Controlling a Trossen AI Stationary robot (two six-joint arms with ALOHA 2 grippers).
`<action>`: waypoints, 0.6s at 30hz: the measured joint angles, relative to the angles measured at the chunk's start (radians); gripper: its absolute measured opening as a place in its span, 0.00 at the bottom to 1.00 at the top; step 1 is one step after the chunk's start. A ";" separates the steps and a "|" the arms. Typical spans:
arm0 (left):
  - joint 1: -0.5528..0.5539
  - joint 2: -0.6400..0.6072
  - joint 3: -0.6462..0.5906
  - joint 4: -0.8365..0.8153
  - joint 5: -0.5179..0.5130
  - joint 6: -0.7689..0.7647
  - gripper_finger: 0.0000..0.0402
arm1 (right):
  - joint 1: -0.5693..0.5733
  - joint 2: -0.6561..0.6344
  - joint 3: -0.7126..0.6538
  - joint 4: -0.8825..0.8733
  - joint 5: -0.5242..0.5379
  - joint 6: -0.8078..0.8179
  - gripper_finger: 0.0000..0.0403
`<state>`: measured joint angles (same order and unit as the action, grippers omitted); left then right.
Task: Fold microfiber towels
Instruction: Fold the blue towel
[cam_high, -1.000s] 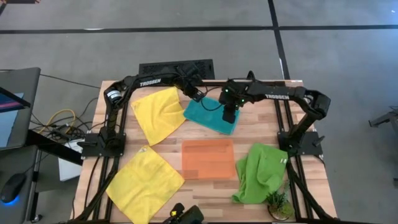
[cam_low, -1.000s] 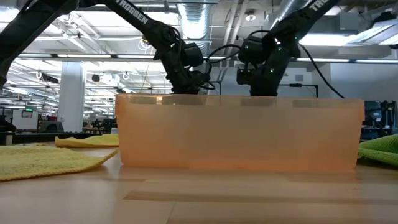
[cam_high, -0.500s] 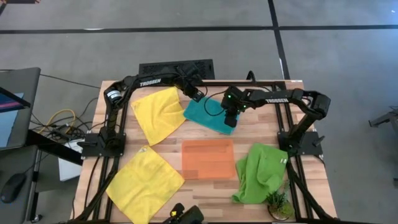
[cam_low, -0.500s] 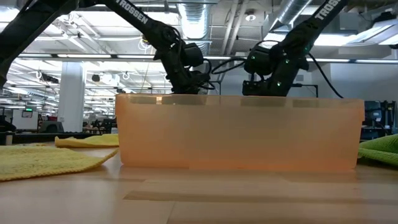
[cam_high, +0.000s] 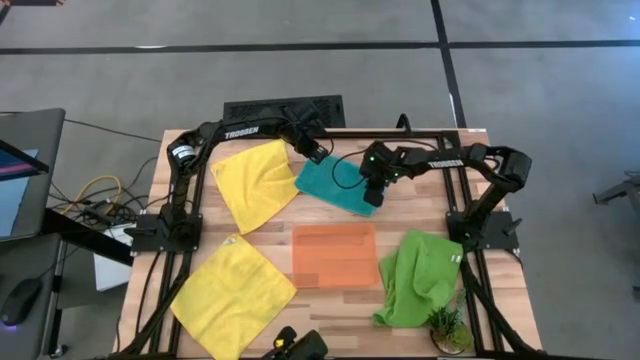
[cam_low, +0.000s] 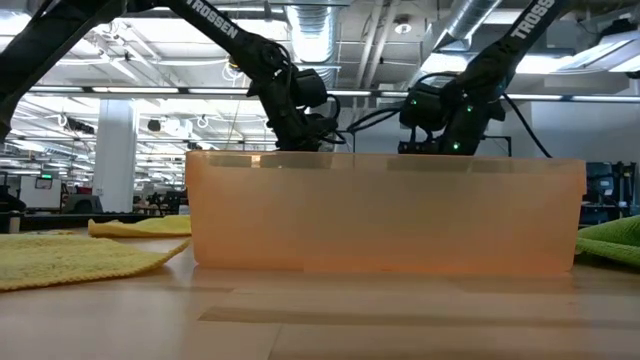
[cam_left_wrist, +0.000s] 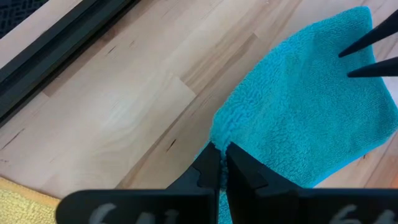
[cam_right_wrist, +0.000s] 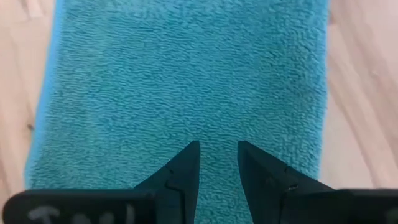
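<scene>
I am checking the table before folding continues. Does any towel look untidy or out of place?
Yes. The lime green towel lies crumpled and bunched near the small plant, not spread flat. The two yellow towels lie flat but askew to the table edges. The teal towel is held up at one end by the left gripper.

right gripper (cam_right_wrist: 217, 155): fingers parted, empty | over folded teal towel (cam_right_wrist: 186, 81) | wooden table (cam_right_wrist: 367, 93)

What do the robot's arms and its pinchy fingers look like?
Both arms are black and jointed, with white TROSSEN lettering along them and thin black cables looping near the wrists. The right arm shows small green lights. The left gripper and the right gripper each have two dark, pointed, wedge-shaped fingers.
</scene>
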<state>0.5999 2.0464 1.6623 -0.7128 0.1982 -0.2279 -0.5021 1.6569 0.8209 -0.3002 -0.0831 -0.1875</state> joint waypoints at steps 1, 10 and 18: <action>0.000 0.000 0.000 0.000 0.000 0.000 0.00 | -0.002 0.000 0.000 0.000 0.008 0.004 0.33; 0.000 0.000 0.000 0.000 0.000 0.000 0.00 | -0.019 0.000 0.000 -0.049 0.014 0.040 0.33; 0.000 0.000 0.000 0.001 0.000 0.000 0.00 | -0.020 0.000 0.000 -0.119 0.013 0.057 0.33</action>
<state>0.5999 2.0464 1.6623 -0.7120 0.1982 -0.2279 -0.5224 1.6569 0.8207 -0.4195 -0.0696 -0.1304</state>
